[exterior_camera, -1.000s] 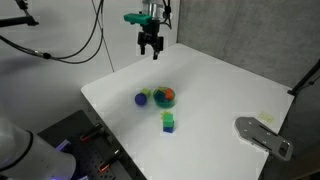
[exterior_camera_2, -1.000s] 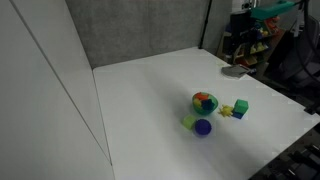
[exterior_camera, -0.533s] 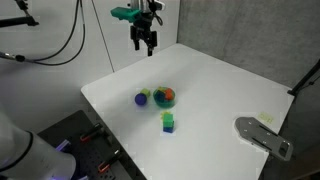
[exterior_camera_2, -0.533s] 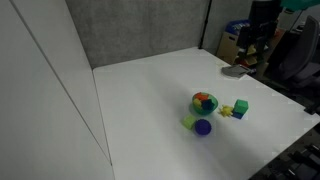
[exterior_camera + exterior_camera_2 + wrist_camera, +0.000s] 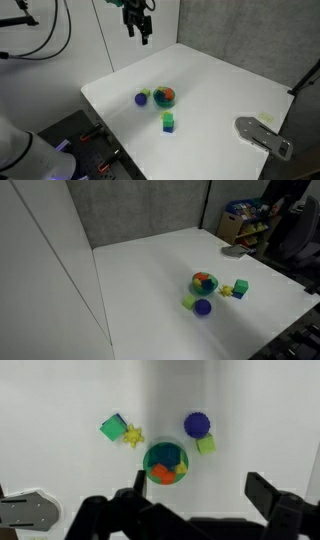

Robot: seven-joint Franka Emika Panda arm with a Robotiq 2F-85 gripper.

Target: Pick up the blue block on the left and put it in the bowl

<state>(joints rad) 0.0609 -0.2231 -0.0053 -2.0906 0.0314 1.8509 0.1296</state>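
Observation:
The bowl (image 5: pixel 164 96) sits mid-table, with a green rim and orange, red and yellow inside; it also shows in the other exterior view (image 5: pixel 204 282) and the wrist view (image 5: pixel 165 463). No separate dark navy cube shows on the table. A dark blue patch lies inside the bowl in the wrist view; I cannot tell whether it is the blue block. My gripper (image 5: pixel 137 25) hangs high above the table's far edge, open and empty. In the wrist view its fingers (image 5: pixel 203 495) are spread wide, well above the bowl.
A purple-blue rounded piece (image 5: pixel 197 425) and a light green block (image 5: pixel 206 445) lie beside the bowl. A green cube joined to a blue block (image 5: pixel 168 121) and a yellow piece (image 5: pixel 132 435) lie on its other side. A grey metal object (image 5: pixel 262 135) rests near a table corner.
My gripper has risen and drifted left in one exterior view, moving away from the table, and has moved up and right in the other exterior view. The objects on the table have not moved.

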